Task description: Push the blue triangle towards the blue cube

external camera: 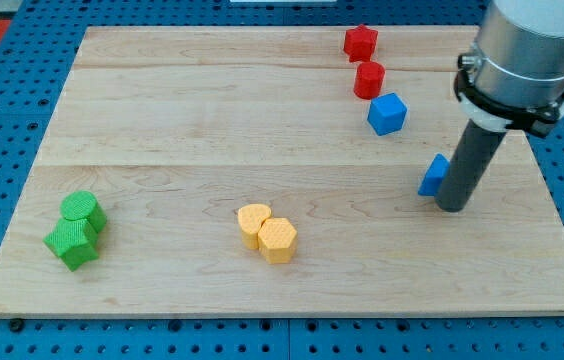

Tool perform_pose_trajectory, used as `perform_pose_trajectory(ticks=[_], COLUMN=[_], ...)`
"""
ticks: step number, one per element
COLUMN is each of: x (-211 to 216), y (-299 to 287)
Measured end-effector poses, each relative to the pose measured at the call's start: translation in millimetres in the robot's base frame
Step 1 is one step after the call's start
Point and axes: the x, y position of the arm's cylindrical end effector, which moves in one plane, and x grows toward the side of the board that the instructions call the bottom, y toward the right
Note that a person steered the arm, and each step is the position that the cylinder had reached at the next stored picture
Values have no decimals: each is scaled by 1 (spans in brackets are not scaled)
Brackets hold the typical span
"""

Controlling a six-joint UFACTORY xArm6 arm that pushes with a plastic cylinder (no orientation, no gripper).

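Observation:
The blue triangle (433, 176) lies on the wooden board (212, 130) at the view's right, partly hidden behind my rod. My tip (452, 207) rests on the board just to the right of and slightly below the triangle, touching or nearly touching it. The blue cube (387, 113) sits up and to the left of the triangle, a short gap away.
A red star-shaped block (360, 42) and a red cylinder (369, 79) stand above the blue cube near the view's top. Two yellow blocks (268, 233) sit at bottom centre. Two green blocks (77, 230) sit at bottom left.

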Motion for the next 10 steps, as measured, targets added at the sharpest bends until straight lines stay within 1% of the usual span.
perform_pose_trajectory(ticks=[1, 3, 4, 5, 7, 8, 9, 10], x=[-9, -54, -28, -26, -84, -93, -97, -97], y=[-9, -10, 21, 41, 29, 26, 7, 4])
